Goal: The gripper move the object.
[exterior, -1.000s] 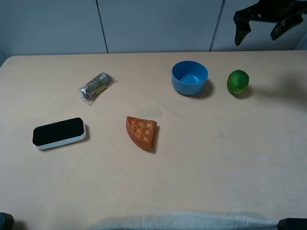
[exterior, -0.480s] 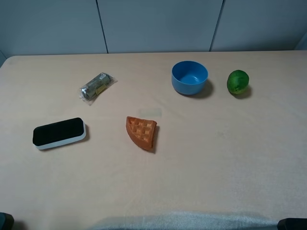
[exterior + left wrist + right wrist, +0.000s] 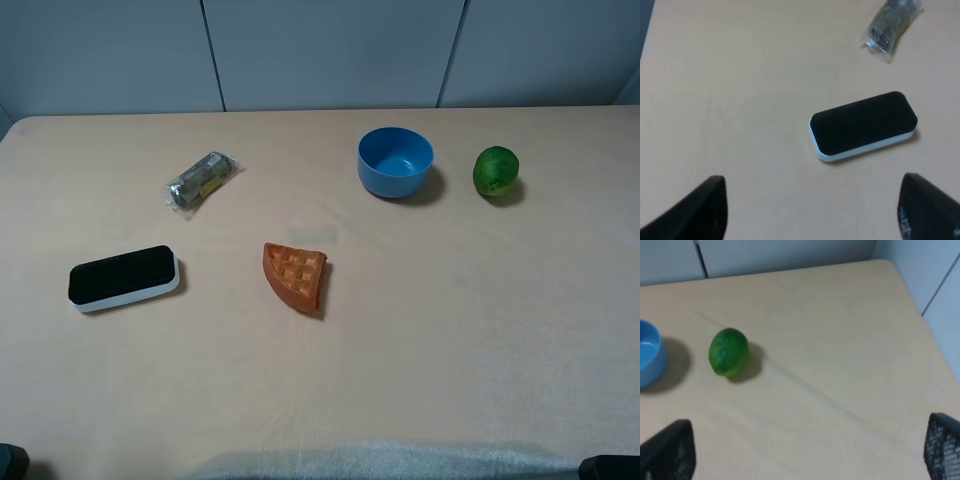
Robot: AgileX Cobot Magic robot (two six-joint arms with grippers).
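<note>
The green egg-shaped fruit [image 3: 496, 171] lies on the table at the back right, just right of the blue bowl [image 3: 396, 161]. It also shows in the right wrist view [image 3: 728, 351], resting alone on the table. Neither gripper shows in the exterior high view. My right gripper [image 3: 807, 452] is open, its fingertips wide apart at the frame's corners, well short of the fruit. My left gripper [image 3: 812, 210] is open and empty, above the table near the black and white eraser [image 3: 863, 125].
An orange waffle wedge [image 3: 296, 276] lies mid-table. A black and white eraser [image 3: 123, 278] lies at the left. A wrapped packet [image 3: 203, 181] lies behind it, also in the left wrist view [image 3: 890, 25]. The table's right edge [image 3: 920, 315] runs well to the right of the fruit.
The right gripper, seen at the top right of the exterior view one second ago, has left that view. The objects on the table have not moved.
</note>
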